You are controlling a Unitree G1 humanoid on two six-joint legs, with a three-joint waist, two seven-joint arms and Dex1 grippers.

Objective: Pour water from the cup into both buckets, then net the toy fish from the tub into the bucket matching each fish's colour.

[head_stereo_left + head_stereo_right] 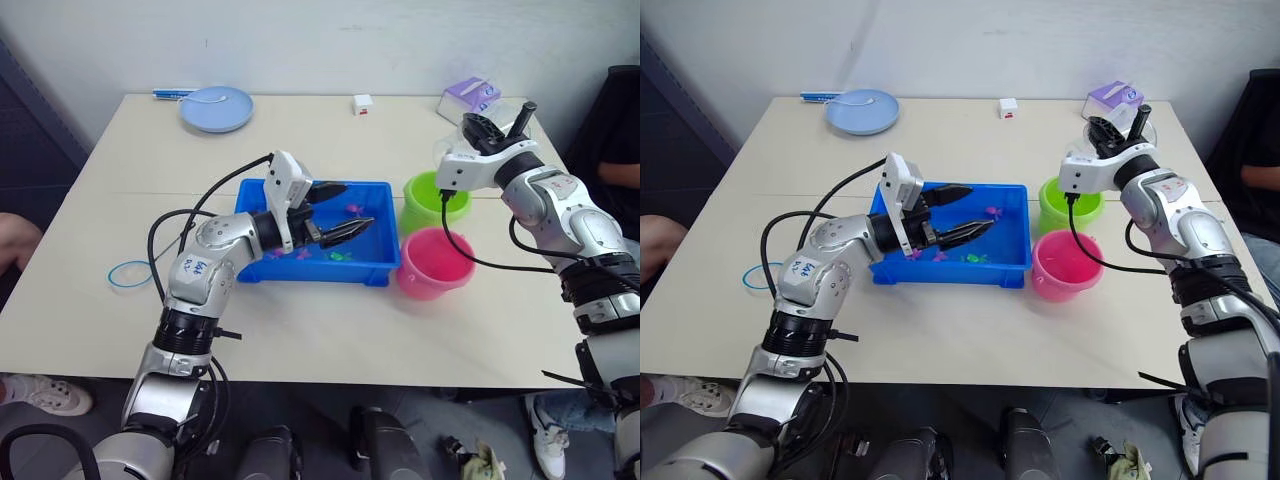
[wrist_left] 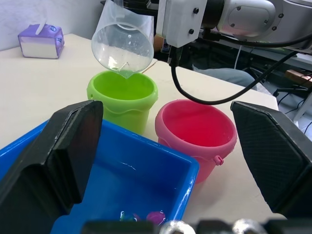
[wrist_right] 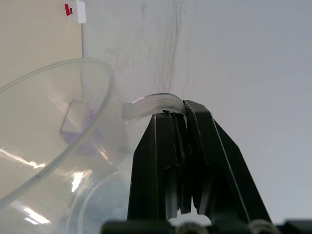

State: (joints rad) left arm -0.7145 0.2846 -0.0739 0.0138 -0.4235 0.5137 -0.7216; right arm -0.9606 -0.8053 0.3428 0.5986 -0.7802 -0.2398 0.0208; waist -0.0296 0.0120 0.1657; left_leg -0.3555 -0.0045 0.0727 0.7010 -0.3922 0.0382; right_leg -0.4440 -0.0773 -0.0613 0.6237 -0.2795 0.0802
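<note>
My right gripper (image 3: 183, 109) is shut on the handle of the clear cup (image 2: 122, 41). The cup is tipped with its spout just above the lime green bucket (image 1: 432, 195). The pink bucket (image 1: 432, 265) stands in front of the green one, touching the right end of the blue tub (image 1: 320, 272). Tiny green and pink toy fish (image 1: 340, 255) lie in the tub. Above the tub's middle hangs my left gripper (image 1: 355, 205), open and holding nothing. A light blue hoop, the net (image 1: 128, 272), lies flat on the table left of my left arm.
At the table's far side sit a pale blue plate (image 1: 217, 108), a small white box (image 1: 362, 103) and a purple tissue box (image 1: 468, 98). A person in dark clothes (image 1: 620, 130) sits off the right edge.
</note>
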